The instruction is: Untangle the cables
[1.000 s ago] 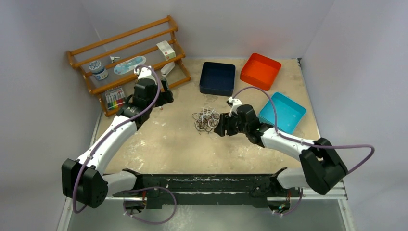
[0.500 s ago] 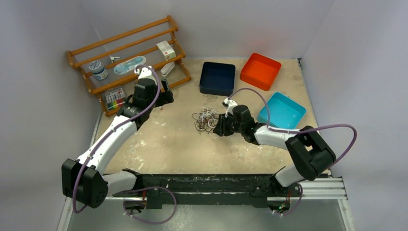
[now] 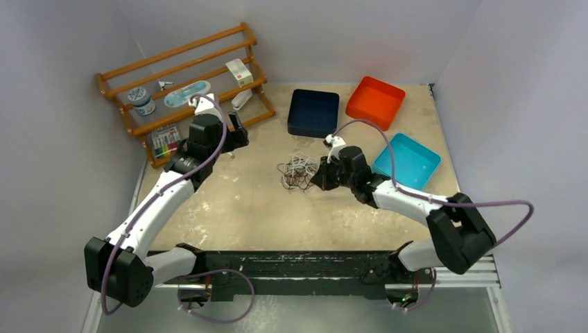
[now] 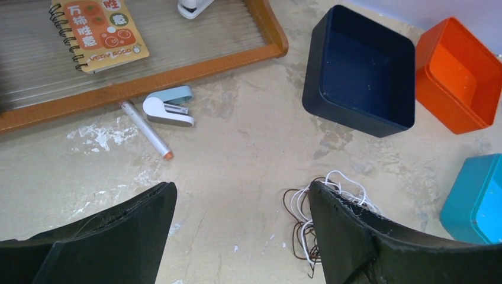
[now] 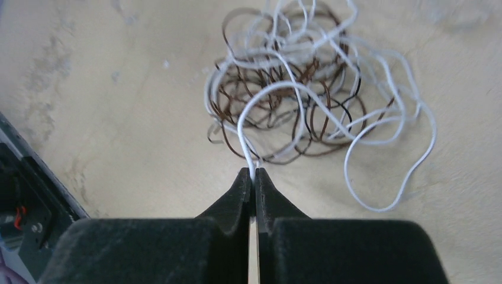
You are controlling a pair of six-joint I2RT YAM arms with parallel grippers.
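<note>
Cables point(image 3: 298, 172): a loose knot of white and dark brown loops lying on the table point(image 3: 243, 201), about mid-table, in front of the navy tray point(image 3: 313, 111).
Knot make-up: brown coils bunch in the middle and white loops spread wider around them, as the right wrist view shows.
Right claw point(image 5: 254, 177): closed tight, with its tips pinching one white strand point(image 5: 251, 161) at the near edge of the knot; the strand arcs from the tips back into the pile.
Left claw point(image 4: 241, 195): spread wide and holding nothing, poised above bare table well to the left of the knot, close to the wooden rack point(image 3: 180, 76).
Left wrist view: part of the knot shows just beside the claw's right finger.
Trays: the navy tray stands beyond the knot, the orange tray point(image 3: 375, 101) to its right, and the teal tray point(image 3: 407, 161) nearer, beside the right arm.
Near the rack: a pale blue-and-white stapler point(image 4: 169, 106) and a white marker point(image 4: 147, 128) lie on the table by its lower rail; a spiral notebook point(image 4: 100, 29) lies on its bottom shelf.
</note>
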